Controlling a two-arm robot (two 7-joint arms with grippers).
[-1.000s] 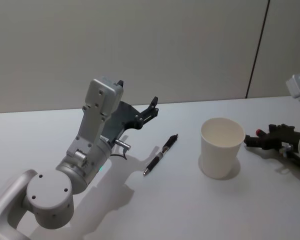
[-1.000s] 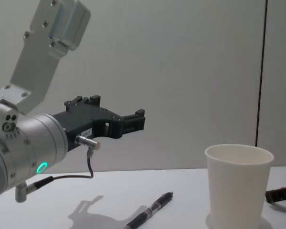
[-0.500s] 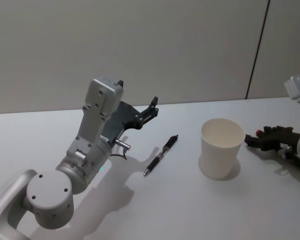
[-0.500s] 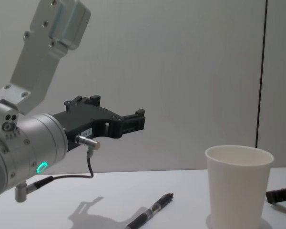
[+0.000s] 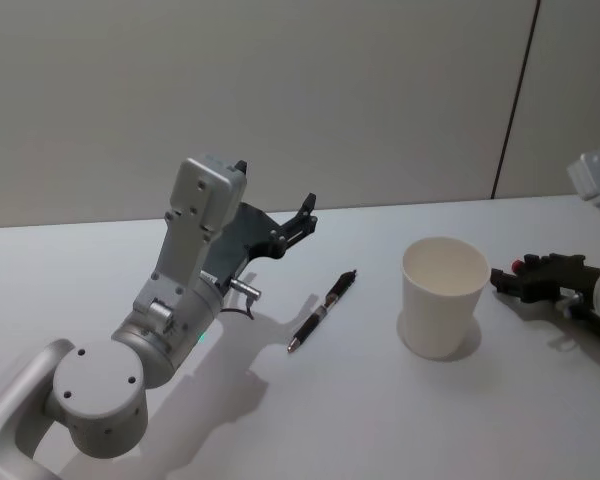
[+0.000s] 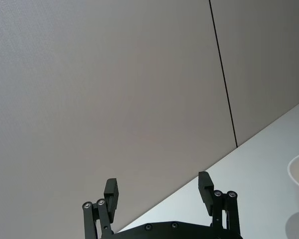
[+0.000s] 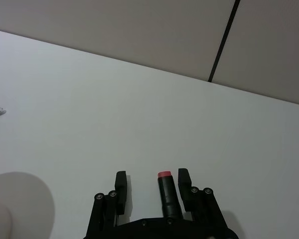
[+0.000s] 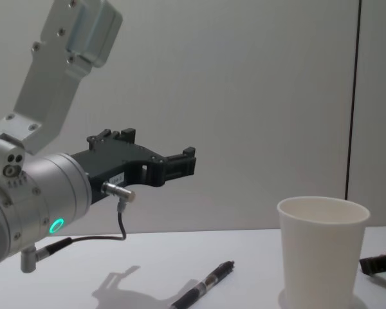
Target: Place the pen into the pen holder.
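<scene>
White table (image 5: 380, 420), backed by a plain grey wall (image 5: 280, 90), is seen from head and chest. On it the pen (image 5: 320, 312) is laid flat, tip toward the robot, btwn the left arm and the cup (image 5: 442, 300) and apart from both. The cup is stood upright, mouth open, to the pen's right. The left gripper (image 6: 158, 188) is held above the table, left of the pen, aimed fwd at the wall; its jaws are spread wide w/ nothing btwn them. The right gripper (image 7: 152, 178) is kept low, right of the cup, jaws narrowly apart, w/ a black red-tipped stub (image 7: 165, 186) close by one finger.
</scene>
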